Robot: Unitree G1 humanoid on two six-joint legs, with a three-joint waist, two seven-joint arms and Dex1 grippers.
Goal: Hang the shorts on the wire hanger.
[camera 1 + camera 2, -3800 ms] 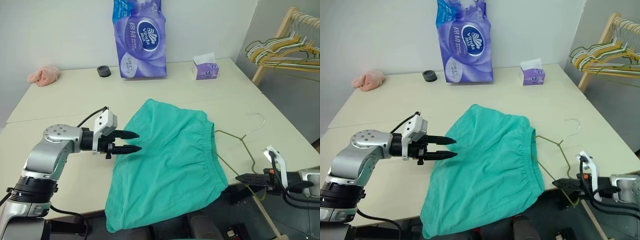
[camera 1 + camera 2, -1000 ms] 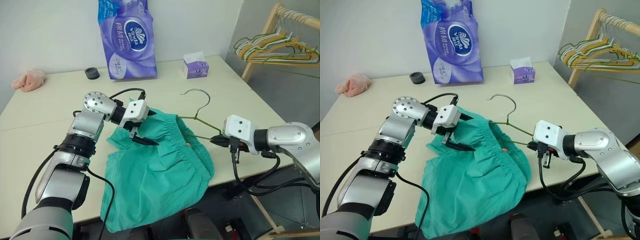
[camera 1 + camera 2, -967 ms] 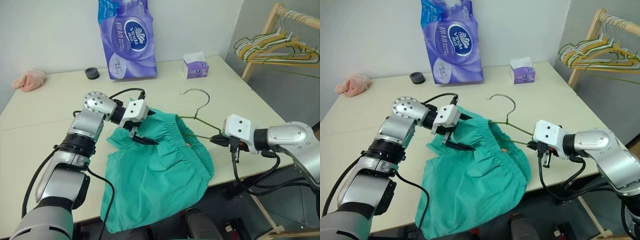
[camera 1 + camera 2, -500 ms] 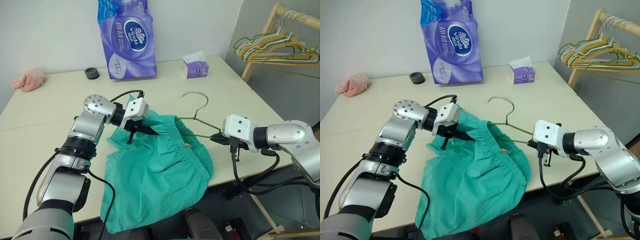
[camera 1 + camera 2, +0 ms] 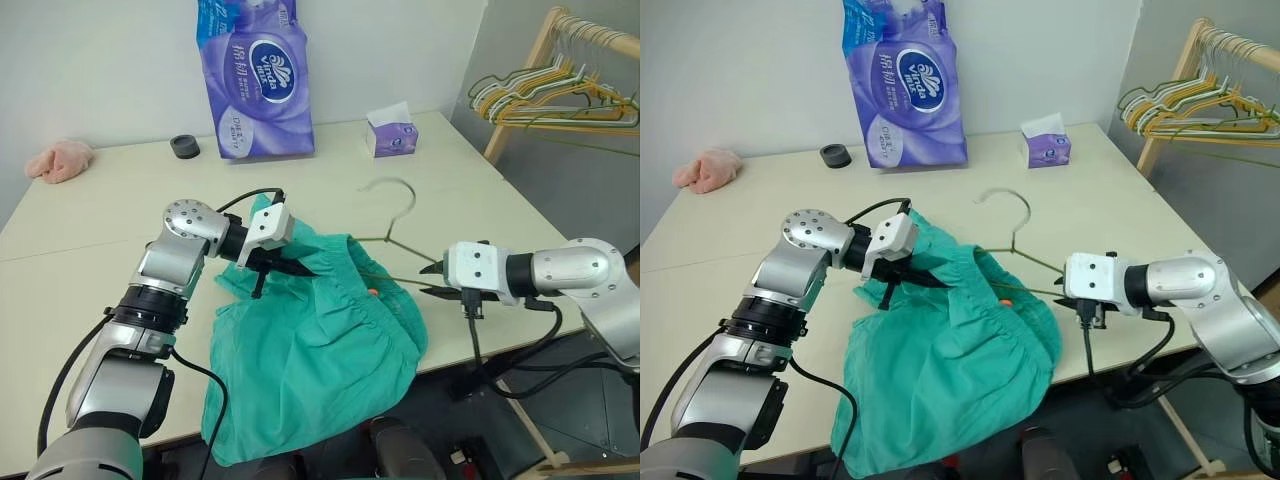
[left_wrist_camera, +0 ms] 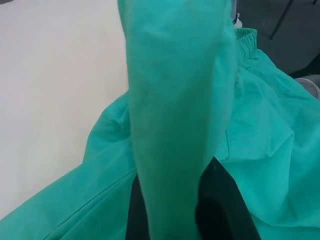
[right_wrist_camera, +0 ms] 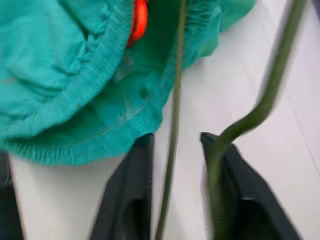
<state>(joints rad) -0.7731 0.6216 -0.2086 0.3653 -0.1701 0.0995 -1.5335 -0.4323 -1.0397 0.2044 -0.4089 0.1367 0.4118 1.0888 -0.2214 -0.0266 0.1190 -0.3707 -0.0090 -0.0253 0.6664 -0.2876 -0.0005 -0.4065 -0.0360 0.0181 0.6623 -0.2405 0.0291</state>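
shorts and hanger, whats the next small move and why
Probably open the right gripper further to let go of the wire hanger before anything else. Its jaws stand apart around the wire, one hanger arm is already inside the waistband of the shorts, and the left gripper is shut on a fold of them.

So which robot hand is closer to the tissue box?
Right. The right gripper sits near the table edge, straight below the tissue box; the left gripper is farther left, on the shorts.
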